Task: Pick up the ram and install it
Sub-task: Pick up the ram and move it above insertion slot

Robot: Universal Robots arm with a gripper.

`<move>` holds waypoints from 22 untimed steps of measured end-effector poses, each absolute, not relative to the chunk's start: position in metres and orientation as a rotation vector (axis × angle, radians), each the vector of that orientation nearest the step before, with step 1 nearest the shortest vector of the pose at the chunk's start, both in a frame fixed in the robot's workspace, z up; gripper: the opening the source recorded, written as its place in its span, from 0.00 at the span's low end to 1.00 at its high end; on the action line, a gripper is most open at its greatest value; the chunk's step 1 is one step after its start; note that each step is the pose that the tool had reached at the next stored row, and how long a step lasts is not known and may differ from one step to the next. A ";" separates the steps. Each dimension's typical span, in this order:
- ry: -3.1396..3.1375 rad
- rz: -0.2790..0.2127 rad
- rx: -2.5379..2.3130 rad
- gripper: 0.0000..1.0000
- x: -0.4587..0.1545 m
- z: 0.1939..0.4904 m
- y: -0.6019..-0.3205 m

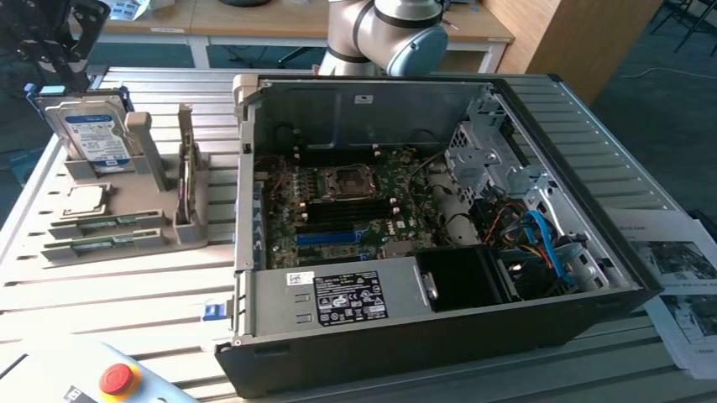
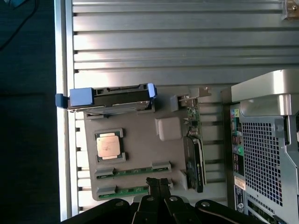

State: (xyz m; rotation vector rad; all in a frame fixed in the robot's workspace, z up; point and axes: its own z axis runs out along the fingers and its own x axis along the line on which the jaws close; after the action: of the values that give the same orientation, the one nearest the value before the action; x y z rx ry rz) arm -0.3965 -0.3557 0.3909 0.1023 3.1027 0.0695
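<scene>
The slatted table (image 1: 112, 294) carries a computer case (image 1: 392, 353) lying on its side with the lid off. That way its board (image 1: 348, 210) faces up and is easy to reach. Beside it a grey holder (image 2: 140, 144) keeps each part in its own slot. The ram (image 2: 133, 171) lies flat there as two green sticks, not yet picked up. The jaws hang above it, pressed together, holding nothing.

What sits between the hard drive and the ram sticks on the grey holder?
The square processor chip lies flat there, as the wrist view and the exterior view show.
</scene>
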 end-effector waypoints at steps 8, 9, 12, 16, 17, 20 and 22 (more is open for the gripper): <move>3.106 0.072 -0.009 0.10 -0.396 0.391 -0.356; 3.106 0.072 -0.034 0.10 -0.396 0.391 -0.356; 3.105 0.073 -0.114 0.10 -0.396 0.391 -0.356; 3.101 0.075 -0.229 0.10 -0.396 0.391 -0.356; 3.099 0.076 -0.257 0.10 -0.396 0.391 -0.356; 3.092 0.077 -0.340 0.10 -0.396 0.391 -0.356; 3.086 0.078 -0.397 0.10 -0.396 0.391 -0.356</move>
State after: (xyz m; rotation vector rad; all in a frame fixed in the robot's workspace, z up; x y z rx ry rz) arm -0.3965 -0.3557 0.3906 -0.3967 3.0864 0.0779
